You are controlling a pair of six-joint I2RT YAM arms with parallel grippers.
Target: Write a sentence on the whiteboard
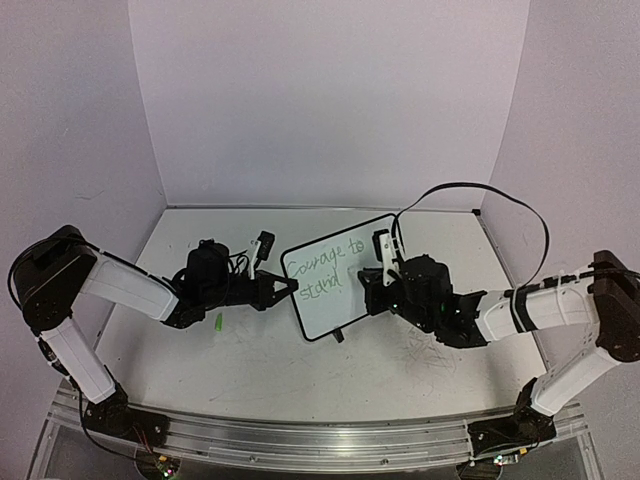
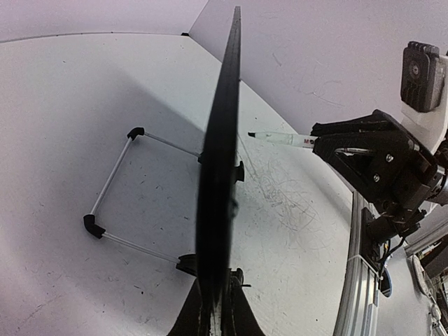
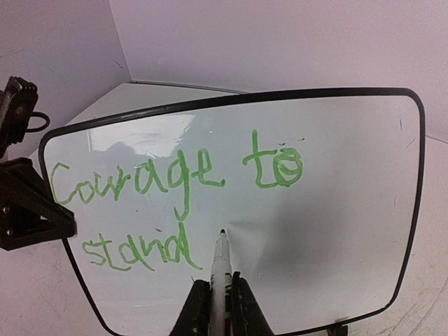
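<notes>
The whiteboard stands tilted mid-table on its wire stand. My left gripper is shut on its left edge, seen edge-on in the left wrist view. The sentence, in green, reads "courage to" above "stand". My right gripper is shut on a white marker. The marker's tip sits at the board face, just right of "stand". The marker also shows in the left wrist view, pointing at the board.
A green marker cap lies on the table under my left arm. A small black foot of the stand sticks out below the board's bottom edge. Grey scuff marks cover the tabletop. Purple walls enclose the back and sides.
</notes>
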